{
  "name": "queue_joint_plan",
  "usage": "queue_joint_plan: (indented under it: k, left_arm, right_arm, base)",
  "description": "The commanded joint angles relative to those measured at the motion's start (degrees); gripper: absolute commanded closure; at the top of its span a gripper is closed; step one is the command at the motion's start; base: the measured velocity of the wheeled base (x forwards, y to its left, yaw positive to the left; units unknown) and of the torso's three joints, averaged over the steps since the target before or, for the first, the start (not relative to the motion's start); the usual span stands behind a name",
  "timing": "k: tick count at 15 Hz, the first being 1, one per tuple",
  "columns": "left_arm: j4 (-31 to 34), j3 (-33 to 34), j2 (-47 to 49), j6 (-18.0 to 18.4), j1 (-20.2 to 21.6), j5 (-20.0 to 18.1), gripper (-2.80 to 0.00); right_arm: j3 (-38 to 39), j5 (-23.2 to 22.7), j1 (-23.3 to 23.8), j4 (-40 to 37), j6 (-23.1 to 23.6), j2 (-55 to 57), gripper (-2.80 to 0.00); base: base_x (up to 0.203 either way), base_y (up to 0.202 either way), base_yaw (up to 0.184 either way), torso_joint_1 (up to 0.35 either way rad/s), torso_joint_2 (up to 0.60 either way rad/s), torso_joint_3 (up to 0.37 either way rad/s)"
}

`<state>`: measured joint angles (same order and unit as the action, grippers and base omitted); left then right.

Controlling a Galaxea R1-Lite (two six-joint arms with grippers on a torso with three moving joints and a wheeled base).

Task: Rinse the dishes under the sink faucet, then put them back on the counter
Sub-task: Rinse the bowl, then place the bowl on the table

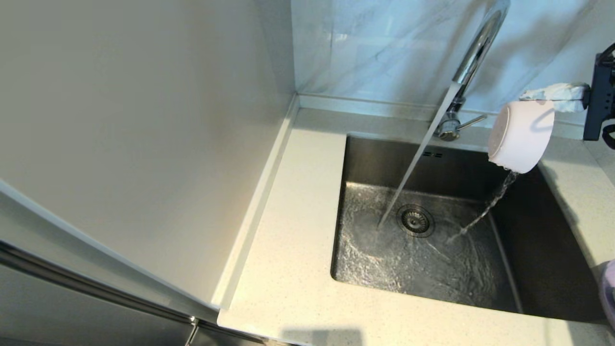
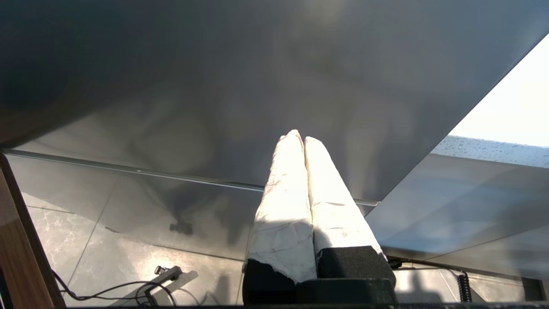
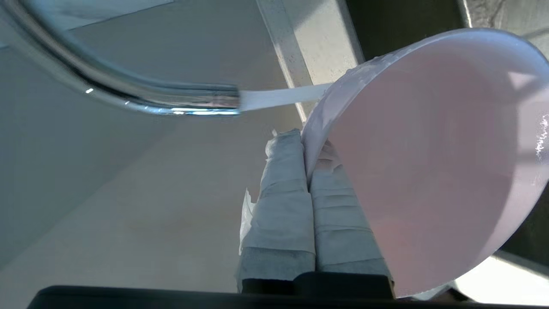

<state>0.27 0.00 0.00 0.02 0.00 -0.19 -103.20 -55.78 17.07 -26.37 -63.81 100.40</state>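
My right gripper (image 1: pixel 538 94) is shut on the rim of the pale pink bowl (image 1: pixel 520 136), holding it tipped on its side above the sink's (image 1: pixel 543 250) right half. Water pours out of the bowl's low edge into the basin. In the right wrist view the bowl (image 3: pixel 429 171) is pinched at its rim between the wrapped fingers (image 3: pixel 285 180). The chrome faucet (image 1: pixel 473 57) is running, its stream landing just left of the drain (image 1: pixel 416 220). A lavender dish (image 1: pixel 608 293) peeks in at the right edge on the counter (image 1: pixel 288 250). My left gripper (image 2: pixel 299 137) is shut and empty, parked out of the head view.
A large pale cabinet panel (image 1: pixel 134 144) stands along the counter's left side. The marble wall panel (image 1: pixel 384 48) rises behind the faucet. A cable and bracket (image 2: pixel 163 274) lie on the tiled floor in the left wrist view.
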Motion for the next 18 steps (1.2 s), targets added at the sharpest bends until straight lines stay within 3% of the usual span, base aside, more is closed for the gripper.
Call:
queue_joint_plan:
  k: [1,7,18]
  left_arm:
    - [0.0,0.0,0.0,0.0,0.0,0.0,0.0]
    - [0.0,0.0,0.0,0.0,0.0,0.0,0.0]
    - [0.0,0.0,0.0,0.0,0.0,0.0,0.0]
  right_arm:
    - [1.6,-1.6,0.5,0.5,-0.4,1.1,0.0]
    - [1.7,-4.1,0.0,6.0,-0.4,2.9,0.0]
    - [1.2,-4.1,-6.1,12.0,-0.4,3.7,0.0]
  base:
    - [0.0,0.0,0.0,0.0,0.0,0.0]
    - [0.0,0.0,0.0,0.0,0.0,0.0]
    - [0.0,0.0,0.0,0.0,0.0,0.0]
